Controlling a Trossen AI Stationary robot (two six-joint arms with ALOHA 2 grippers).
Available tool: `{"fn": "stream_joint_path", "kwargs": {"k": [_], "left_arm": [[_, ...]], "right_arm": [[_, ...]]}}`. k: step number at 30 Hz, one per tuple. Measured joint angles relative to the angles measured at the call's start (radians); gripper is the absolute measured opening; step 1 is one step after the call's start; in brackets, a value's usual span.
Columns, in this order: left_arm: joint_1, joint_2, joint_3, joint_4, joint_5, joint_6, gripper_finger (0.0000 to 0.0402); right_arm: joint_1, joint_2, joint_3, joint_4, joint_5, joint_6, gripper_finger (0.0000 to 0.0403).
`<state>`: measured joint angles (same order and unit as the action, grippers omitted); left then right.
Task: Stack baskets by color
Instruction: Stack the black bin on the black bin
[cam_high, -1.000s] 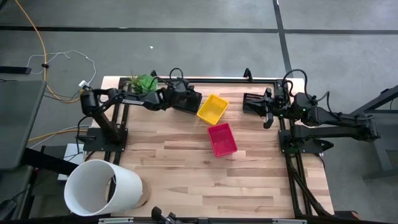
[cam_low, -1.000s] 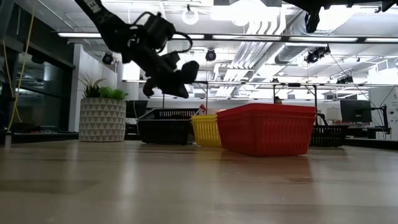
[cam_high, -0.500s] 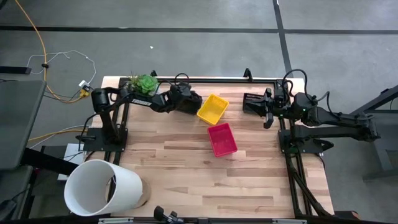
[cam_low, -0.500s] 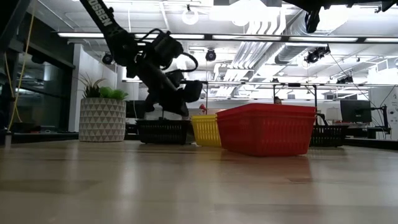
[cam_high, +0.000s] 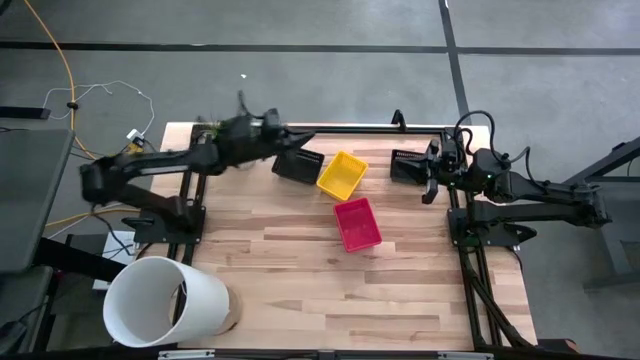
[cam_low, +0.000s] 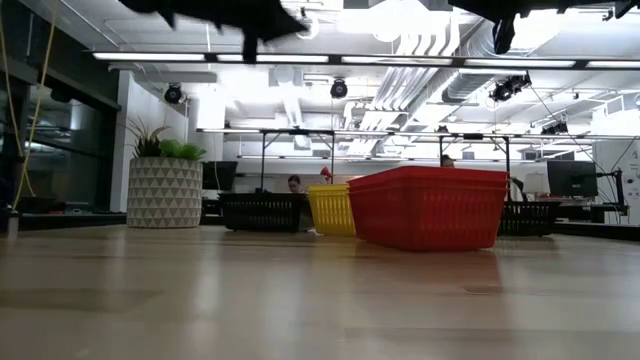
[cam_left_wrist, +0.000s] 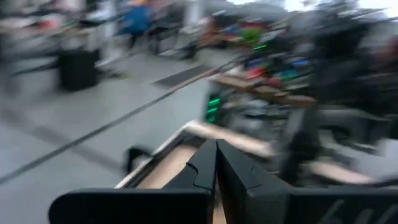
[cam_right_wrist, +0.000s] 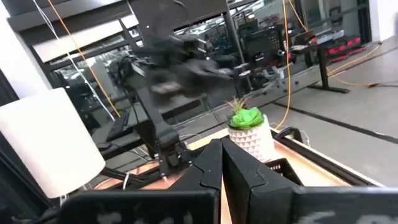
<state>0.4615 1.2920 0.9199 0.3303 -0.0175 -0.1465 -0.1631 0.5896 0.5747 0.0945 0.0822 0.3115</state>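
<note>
Along the far edge of the wooden table, a black basket lies flat on the wood with a yellow basket just beside it, the two corners touching or nearly so. A pinkish-red basket sits nearer the table's middle, close to the yellow one's near corner. Another black basket rests by the right arm's base. The left gripper hangs raised above the far edge, beyond the first black basket and apart from it; its fingers are pressed together with nothing between them, though the arm is motion-blurred, so its exact tip is hard to place. The right gripper waits at the right side beside the second black basket, fingers likewise closed and empty. A large white cylinder stands at the near left corner, and a small potted plant at the far left.
</note>
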Motion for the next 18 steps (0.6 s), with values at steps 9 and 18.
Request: {"fn": "stream_joint_path", "kwargs": {"k": [9,18], "left_arm": [[-0.169,-0.307,-0.001,-0.208,0.144,0.010,0.0000],[-0.285,-0.478,-0.208,-0.138,-0.054,-0.003,0.0000]], "right_arm": [[0.000,0.000,0.000,0.072,-0.026,-0.061,0.0000],[0.000,0.000,0.000,0.099,-0.030,-0.086,0.0000]]}}
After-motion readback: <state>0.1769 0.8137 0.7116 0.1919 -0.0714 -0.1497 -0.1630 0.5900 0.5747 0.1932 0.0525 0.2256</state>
